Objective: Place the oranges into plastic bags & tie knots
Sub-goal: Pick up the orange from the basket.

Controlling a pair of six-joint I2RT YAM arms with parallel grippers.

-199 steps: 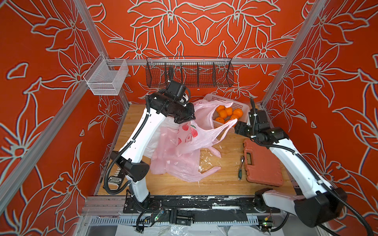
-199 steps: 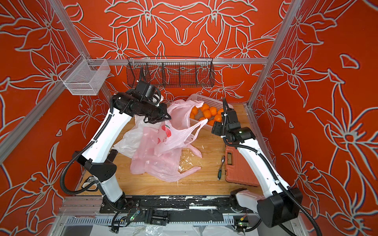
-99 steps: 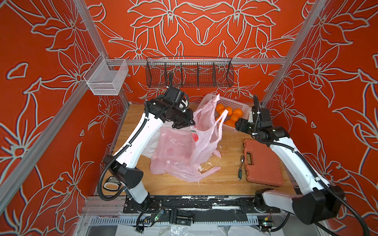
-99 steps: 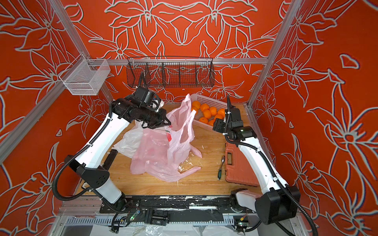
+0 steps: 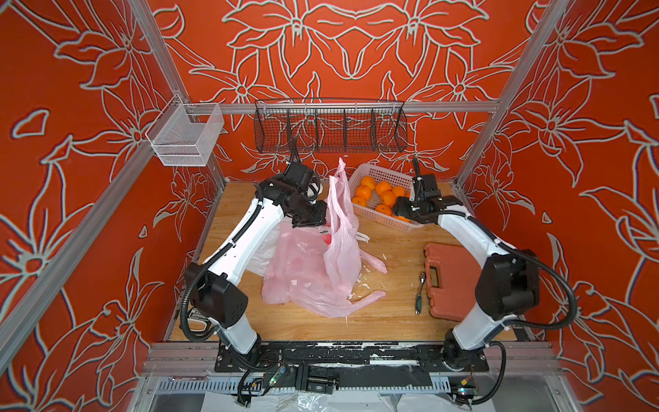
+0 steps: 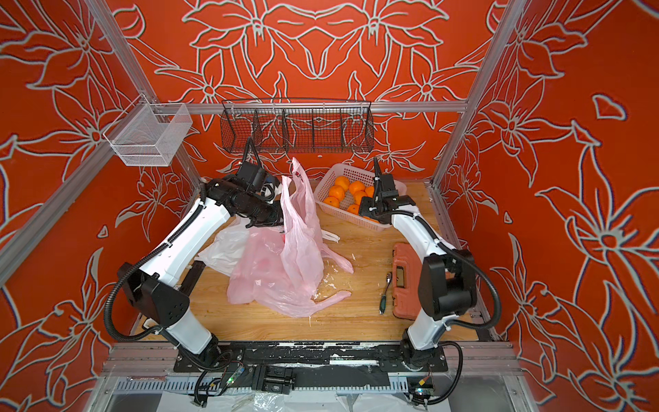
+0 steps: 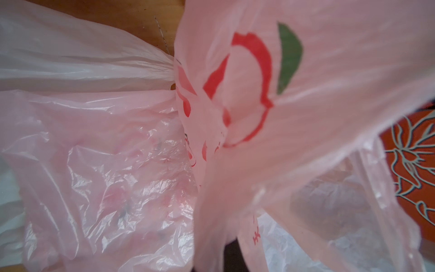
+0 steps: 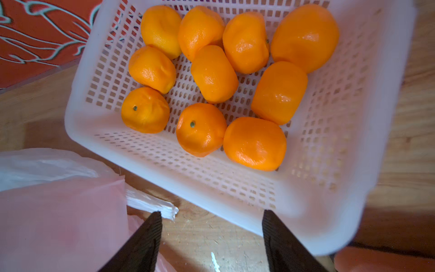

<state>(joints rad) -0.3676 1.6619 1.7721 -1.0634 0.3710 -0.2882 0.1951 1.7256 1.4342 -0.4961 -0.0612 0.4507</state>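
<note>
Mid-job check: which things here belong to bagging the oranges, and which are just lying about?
For the job: oranges, the white basket holding them, lifted pink bag, flat pink bag, white bag.
Just lying about: orange tool case, ratchet, black wire rack, white mesh bin.

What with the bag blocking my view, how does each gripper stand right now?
Left gripper: closed on the lifted pink bag.
Right gripper: open, empty, by the basket of oranges.
</note>
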